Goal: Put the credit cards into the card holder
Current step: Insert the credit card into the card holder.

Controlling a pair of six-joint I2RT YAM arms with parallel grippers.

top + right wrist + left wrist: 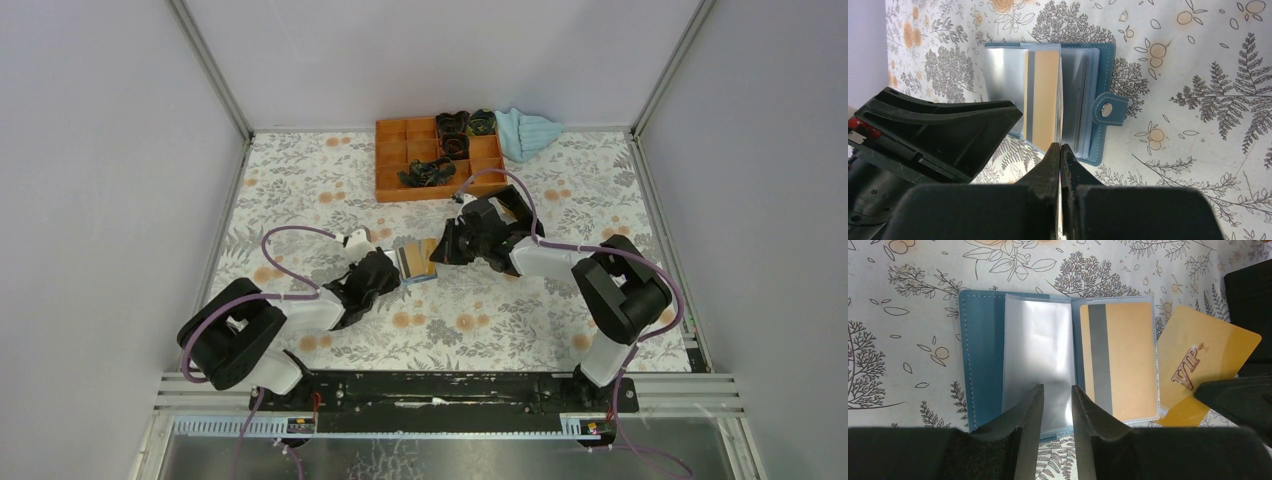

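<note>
Teal stitched card holder (980, 355) unfolded, glossy sleeves (1035, 355); left tool (1057, 390) half-spread over it; right tool (1060, 147) clamps thin gold card (1208, 355)

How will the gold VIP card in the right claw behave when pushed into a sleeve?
VIP card looks thin, flat and unbent, so probably stiff and light. Its glossy face may slip in the right claw. The clear sleeve looks wrinkled, likely floppy.

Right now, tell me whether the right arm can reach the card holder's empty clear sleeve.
Probably yes: the card holder lies open beside the right gripper, the sleeve uncovered; the left gripper only crowds one edge.
</note>
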